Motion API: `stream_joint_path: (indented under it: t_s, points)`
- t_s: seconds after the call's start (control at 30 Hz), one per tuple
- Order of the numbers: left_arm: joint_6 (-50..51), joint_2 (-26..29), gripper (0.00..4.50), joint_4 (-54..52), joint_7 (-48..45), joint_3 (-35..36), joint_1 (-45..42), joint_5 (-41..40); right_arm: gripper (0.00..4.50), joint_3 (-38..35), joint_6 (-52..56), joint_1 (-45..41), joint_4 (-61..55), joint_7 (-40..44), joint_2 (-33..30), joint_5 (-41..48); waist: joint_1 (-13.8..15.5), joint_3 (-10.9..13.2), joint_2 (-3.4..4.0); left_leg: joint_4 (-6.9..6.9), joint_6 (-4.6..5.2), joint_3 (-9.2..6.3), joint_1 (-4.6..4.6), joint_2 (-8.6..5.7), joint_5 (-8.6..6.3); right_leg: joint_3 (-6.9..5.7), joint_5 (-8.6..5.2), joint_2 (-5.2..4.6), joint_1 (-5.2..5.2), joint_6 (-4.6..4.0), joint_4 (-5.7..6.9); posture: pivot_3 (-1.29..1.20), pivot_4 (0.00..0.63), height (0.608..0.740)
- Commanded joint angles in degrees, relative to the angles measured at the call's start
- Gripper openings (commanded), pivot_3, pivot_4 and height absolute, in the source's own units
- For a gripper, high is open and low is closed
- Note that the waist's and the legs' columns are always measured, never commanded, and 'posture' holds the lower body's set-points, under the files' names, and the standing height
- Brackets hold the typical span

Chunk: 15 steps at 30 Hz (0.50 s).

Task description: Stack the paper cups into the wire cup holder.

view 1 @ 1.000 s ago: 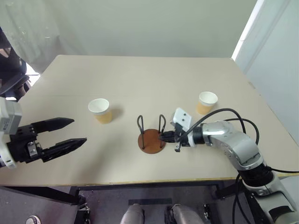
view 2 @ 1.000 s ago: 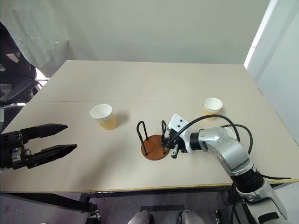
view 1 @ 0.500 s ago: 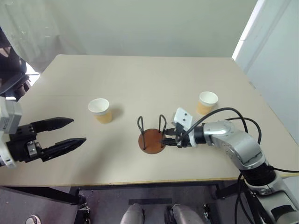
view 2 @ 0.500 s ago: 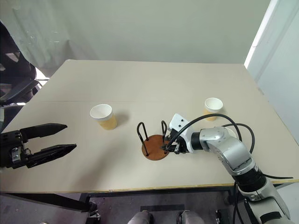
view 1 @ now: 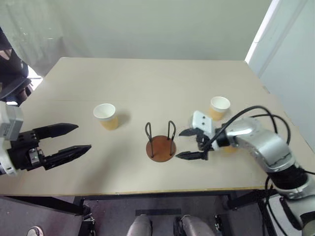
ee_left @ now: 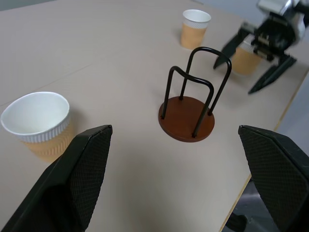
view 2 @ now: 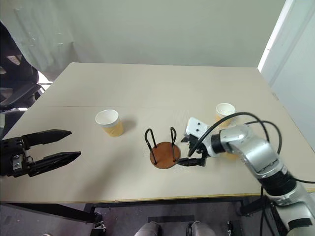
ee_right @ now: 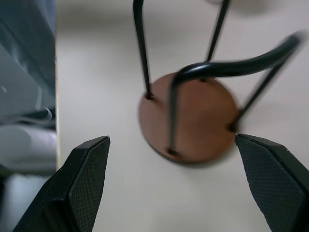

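Two black two-fingered grippers are seen nearest the camera in the left eye view. The left gripper (view 1: 74,139) sits at the lower left of the frame, its fingers spread wide and holding nothing, hovering over the near edge of the light beige rectangular table (view 1: 147,88). The right gripper (view 1: 188,144) is found at lower centre-right, fingers splayed wide apart with nothing between them, tips pointing toward the frame's left, just beside the holder but not touching it as far as can be told.

The wire cup holder with a round reddish-brown disc base and two dark upright wire loops (view 1: 160,143) stands upright at lower centre of the frame, empty, no cup inside it. In the right wrist view the same holder (ee_right: 190,116) is seen between that gripper's two fingers' lines of sight, lying ahead of them on the table.

One small tapered paper cup with white rim and tan-yellow wall (view 1: 106,116) stands upright at centre-left, well apart from the holder and ahead of the left gripper. A second like cup (view 1: 218,107) stands upright at centre-right, beyond the right gripper. A third cup (ee_left: 244,59) is partly seen in the left wrist view, behind the right gripper's fingers, at the upper right of that frame.
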Motion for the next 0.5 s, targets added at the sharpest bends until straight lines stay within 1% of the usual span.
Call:
stream_joint_path:
  t_s: [0.03, 0.2, 0.5]
  points:
    - [-1.4, 0.8, 4.5, 0.3, -0.1, -0.1, -1.3, 0.5, 4.26, -0.1, -2.7, -1.6, 0.2, 2.3, -1.5, -1.0, 0.0, 0.0, 0.0, 0.0, 0.0, 0.0, 0.0, 0.01, 0.0, 0.01, 0.0, 0.02, 0.0, 0.0, 0.0, 0.0, 0.15, 0.74]
    - [-1.7, 0.7, 4.5, 0.6, -0.1, -1.0, -2.1, 0.8, 4.26, 0.1, -5.8, -3.0, 2.4, 4.9, -4.3, -3.5, 0.0, 0.0, 0.01, 0.0, 0.01, 0.01, -0.02, 0.01, -0.01, 0.06, 0.0, 0.02, -0.01, 0.02, -0.01, 0.0, 0.15, 0.74]
    - [-3.1, 1.2, 4.5, 2.8, -1.0, -3.0, -4.2, 2.0, 4.26, -3.6, -11.8, -8.4, 9.5, 12.2, -10.0, -4.2, 0.0, 0.0, 0.01, 0.0, 0.02, 0.01, -0.01, 0.01, -0.01, 0.08, 0.0, 0.04, -0.01, 0.03, 0.01, 0.0, 0.15, 0.74]
